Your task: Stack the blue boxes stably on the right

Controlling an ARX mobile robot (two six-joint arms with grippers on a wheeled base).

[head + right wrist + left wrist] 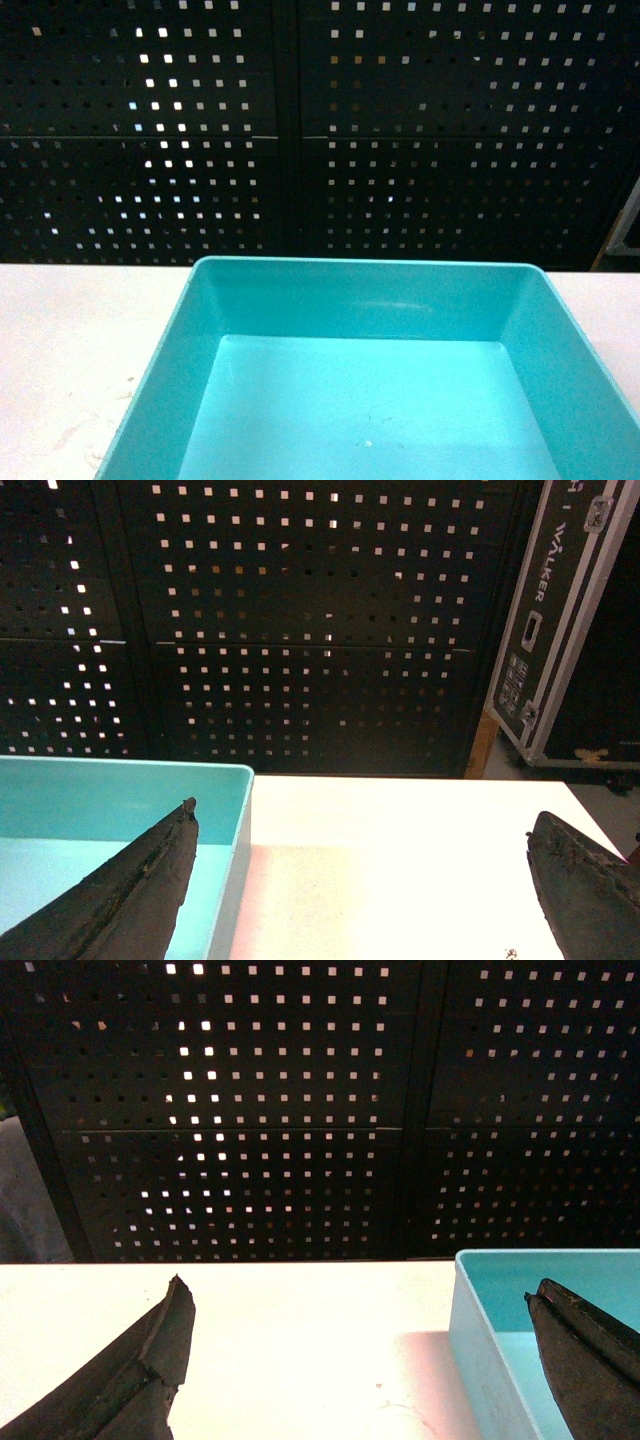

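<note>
The light turquoise tub (370,400) is sitting on the white bench (70,340) at six o'clock in the head view; the left claw (360,1360) and right claw (360,880) are held still and level above the bench, jaws spread wide, apparently readying a two-sided lift; no royal blue tub is showing.

Bare table (70,330) lies left and right of the turquoise box (370,300); a black perforated panel (300,130) walls off the far edge.

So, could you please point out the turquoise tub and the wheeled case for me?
turquoise tub (365,268), head view, far rim.
wheeled case (560,620), right wrist view, black side panel.
</note>
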